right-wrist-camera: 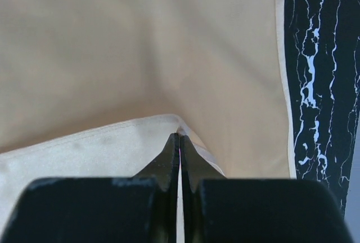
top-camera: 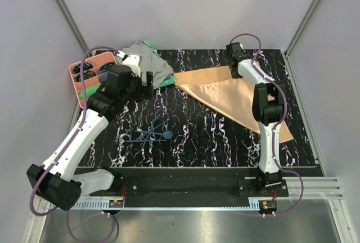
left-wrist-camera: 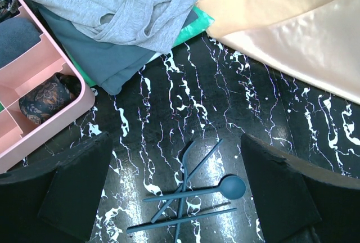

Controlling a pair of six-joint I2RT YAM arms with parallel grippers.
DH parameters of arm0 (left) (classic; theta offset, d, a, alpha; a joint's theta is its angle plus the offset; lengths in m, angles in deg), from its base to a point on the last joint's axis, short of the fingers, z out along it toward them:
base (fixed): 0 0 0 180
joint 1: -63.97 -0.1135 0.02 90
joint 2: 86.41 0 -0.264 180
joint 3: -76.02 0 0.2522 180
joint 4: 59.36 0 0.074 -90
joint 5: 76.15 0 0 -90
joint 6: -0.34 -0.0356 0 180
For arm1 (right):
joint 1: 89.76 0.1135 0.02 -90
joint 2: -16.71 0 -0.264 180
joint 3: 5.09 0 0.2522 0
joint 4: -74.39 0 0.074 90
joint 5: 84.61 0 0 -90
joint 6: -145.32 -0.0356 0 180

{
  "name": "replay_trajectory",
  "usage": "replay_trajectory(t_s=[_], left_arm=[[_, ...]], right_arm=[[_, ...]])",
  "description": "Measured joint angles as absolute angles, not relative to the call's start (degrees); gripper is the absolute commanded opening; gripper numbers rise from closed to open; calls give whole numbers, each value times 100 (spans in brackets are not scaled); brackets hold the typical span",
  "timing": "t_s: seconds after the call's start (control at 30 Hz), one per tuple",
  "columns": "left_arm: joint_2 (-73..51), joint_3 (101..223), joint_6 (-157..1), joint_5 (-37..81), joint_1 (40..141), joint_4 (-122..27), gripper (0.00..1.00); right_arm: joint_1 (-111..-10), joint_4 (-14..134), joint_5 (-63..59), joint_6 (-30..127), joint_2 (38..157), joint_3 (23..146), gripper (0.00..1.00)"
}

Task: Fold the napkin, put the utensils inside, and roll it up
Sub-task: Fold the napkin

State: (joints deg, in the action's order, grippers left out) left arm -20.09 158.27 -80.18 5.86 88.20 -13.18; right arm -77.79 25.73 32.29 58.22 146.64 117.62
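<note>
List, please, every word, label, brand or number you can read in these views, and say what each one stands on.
No text can be read in any view.
The napkin, utensils, grey cloth and pink tray carry no print.
The tabletop shows only white veining, not letters.
The small boards at the arm bases are too small to read.

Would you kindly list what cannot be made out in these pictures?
Top external: the pinch of the right gripper on the napkin, hidden behind its wrist.
Left wrist: the pink tray, cut off by the left edge.
Left wrist: the green cloth, mostly under the grey cloth.
Top external: the utensils, too small to tell apart.
</note>
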Motion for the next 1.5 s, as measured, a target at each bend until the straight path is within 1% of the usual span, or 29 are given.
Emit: replay_trajectory(t_s=[0.37, 0.7, 1.07, 1.5], left_arm=[[-1904, 15811, -8021, 577, 8818, -1320, 99], [-1799, 15787, -8023, 514, 8818, -1320, 99], [-1755, 15787, -8027, 457, 8818, -1320, 99], [-1648, 15787, -8045, 444, 8818, -1320, 99]], right_arm=[[-8354, 2529, 3229, 6100, 15916, 13331, 0], [-8463, 2529, 3251, 6303, 16744, 14850, 0], [-8706, 2492, 3260, 6314, 17300, 15342, 0], [-8870, 2505, 3255, 6331, 17468, 15912, 0]])
